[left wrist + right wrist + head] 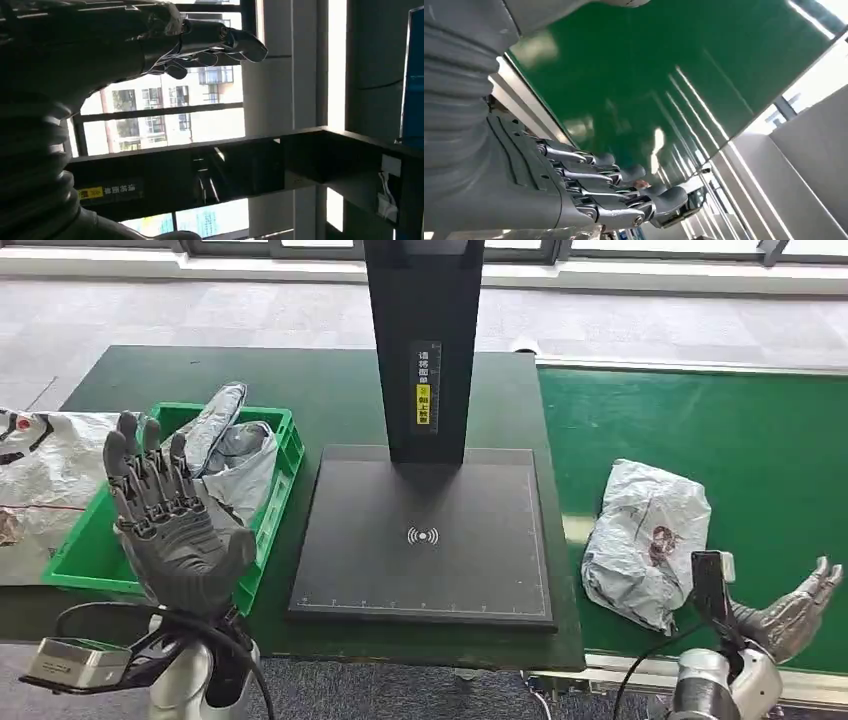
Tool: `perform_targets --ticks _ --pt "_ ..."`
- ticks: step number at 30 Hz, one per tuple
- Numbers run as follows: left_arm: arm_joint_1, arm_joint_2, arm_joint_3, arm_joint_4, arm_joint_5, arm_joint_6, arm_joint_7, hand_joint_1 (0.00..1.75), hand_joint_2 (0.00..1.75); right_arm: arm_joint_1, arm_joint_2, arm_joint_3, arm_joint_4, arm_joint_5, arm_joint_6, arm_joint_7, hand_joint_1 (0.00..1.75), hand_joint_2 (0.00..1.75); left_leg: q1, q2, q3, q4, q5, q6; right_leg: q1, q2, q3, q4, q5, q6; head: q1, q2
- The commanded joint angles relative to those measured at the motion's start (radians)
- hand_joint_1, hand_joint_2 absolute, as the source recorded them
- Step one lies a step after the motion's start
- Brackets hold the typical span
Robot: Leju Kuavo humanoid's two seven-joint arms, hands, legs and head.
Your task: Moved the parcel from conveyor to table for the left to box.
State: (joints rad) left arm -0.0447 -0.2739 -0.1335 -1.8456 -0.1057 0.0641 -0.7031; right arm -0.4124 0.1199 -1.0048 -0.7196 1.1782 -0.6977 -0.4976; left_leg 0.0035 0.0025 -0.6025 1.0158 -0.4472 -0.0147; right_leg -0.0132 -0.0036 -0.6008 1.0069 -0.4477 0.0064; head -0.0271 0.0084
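At the far left a crumpled grey-white bag [40, 470] lies on the table edge, and beside it a green crate [75, 558] already holds grey wrapped parcels [235, 445]. The left hand [170, 525] is raised upright in front of the crate's near side, palm away from the camera, fingers [128, 455] straight and spread, holding nothing; the left wrist view shows the same fingers [220, 42] extended against the windows. In the middle of the dark green table [330, 390] stands a black scanner stand [425, 530], a flat plate with a tall post rising from its far edge, and nothing lies on the plate. To the right runs the green conveyor [740, 430], and on its near part lies the parcel [645, 540]: a soft grey-white plastic mailer, wrinkled and lumpy, with a dark reddish mark on top, likely to sag and slip when lifted. The right hand [795, 615] sits low at the conveyor's near edge, just right of the parcel and apart from it, fingers loosely extended and empty, as the right wrist view also shows [624, 195]. By my reading the pick has not begun: the right hand is set for its approach, and the next move calls for reaching left over the parcel, closing on its bulk, and carrying it to the table.
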Motion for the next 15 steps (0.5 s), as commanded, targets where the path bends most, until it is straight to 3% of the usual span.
perform_targets --ticks 1,3,15 --pt "0.003 0.033 -0.075 0.045 -0.016 -0.007 0.005 0.0 1.75 -0.131 -0.095 -0.063 0.335 0.007 0.028 0.037 0.0 1.75 0.0 0.002 0.004 -0.002 0.0 0.0 0.0 0.003 0.004 -0.003 0.001 0.0 0.0 0.0" --pt "-0.004 0.037 -0.081 0.058 -0.018 -0.006 0.005 0.0 1.75 -0.148 -0.104 -0.046 0.362 -0.015 0.04 0.002 0.0 1.75 0.001 0.002 0.005 -0.003 0.0 0.0 0.001 0.003 0.005 -0.004 0.001 0.0 0.0 0.0" --pt "-0.008 0.055 -0.109 0.099 -0.018 0.008 0.005 0.0 1.75 -0.243 -0.125 0.094 0.358 0.114 0.0 0.14 0.0 1.75 -0.001 0.002 0.001 -0.001 0.0 0.001 -0.001 0.002 0.0 0.0 0.001 0.0 0.0 0.0"
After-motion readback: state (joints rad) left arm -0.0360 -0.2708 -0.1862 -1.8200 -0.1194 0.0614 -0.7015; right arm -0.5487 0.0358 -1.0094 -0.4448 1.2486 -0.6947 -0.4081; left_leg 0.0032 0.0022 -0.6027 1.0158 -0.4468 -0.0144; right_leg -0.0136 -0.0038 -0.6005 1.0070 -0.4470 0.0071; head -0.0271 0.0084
